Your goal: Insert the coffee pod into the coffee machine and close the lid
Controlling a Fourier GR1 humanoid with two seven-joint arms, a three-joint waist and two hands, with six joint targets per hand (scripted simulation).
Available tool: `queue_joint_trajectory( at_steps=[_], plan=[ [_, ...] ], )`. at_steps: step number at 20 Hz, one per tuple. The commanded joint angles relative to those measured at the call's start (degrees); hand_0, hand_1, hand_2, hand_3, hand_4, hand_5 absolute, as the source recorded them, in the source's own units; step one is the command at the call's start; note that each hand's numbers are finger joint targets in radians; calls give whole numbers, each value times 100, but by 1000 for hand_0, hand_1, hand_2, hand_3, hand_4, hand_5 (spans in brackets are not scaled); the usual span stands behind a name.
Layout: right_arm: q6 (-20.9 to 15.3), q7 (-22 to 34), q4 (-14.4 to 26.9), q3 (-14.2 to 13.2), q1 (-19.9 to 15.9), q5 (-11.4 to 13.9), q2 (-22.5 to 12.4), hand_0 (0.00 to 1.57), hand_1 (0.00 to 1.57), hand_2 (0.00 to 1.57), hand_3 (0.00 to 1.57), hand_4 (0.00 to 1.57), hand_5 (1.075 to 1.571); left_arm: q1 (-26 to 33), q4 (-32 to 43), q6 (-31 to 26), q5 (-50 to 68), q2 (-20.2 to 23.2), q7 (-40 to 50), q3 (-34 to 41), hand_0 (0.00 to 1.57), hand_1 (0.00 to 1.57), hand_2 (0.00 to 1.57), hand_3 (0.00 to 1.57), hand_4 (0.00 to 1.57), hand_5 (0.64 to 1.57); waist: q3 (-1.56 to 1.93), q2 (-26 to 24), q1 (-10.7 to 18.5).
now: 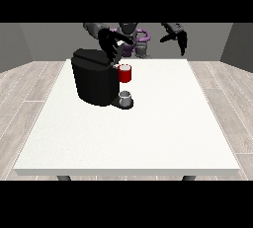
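Note:
The black coffee machine (94,81) stands on the white table (148,133), left of the middle. A red thing at the machine (125,73) sits at its upper right side. Below it, a small grey thing (126,98) rests on the machine's base; I cannot tell it for the pod. The hand at the view's left (111,44) hovers just over the machine's top right corner, fingers spread and reaching down towards the lid. The hand at the view's right (178,37) hangs raised beyond the table's far edge, fingers relaxed and holding nothing.
The robot's torso (132,37) is behind the table's far edge. Wooden floor surrounds the table, and grey walls stand at the back.

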Motion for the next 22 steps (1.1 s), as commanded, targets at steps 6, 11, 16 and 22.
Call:
queue_joint_trajectory(
  at_steps=[6,11,16,22],
  plan=[
    [-56,83,-462,409,-867,226,400,0,0,0,0,96,1571,-436,101,13,-62,-135,-59,-172,0,0,0,0,407,1571,-105,274,731],
    [81,371,-792,293,-923,341,-84,0,0,0,0,0,1571,-607,-4,-168,-39,-66,-65,-268,0,0,0,0,397,1571,-99,491,1107],
    [135,806,-1197,128,-1006,284,-397,0,0,0,0,0,1571,-761,-4,-268,71,-110,5,-290,0,0,0,0,444,1571,-93,669,1427],
    [228,97,-790,51,-1357,239,-415,0,0,0,0,0,1571,-961,-281,-325,110,-62,106,-321,0,0,0,0,418,1571,-98,1106,1550]
  ],
)
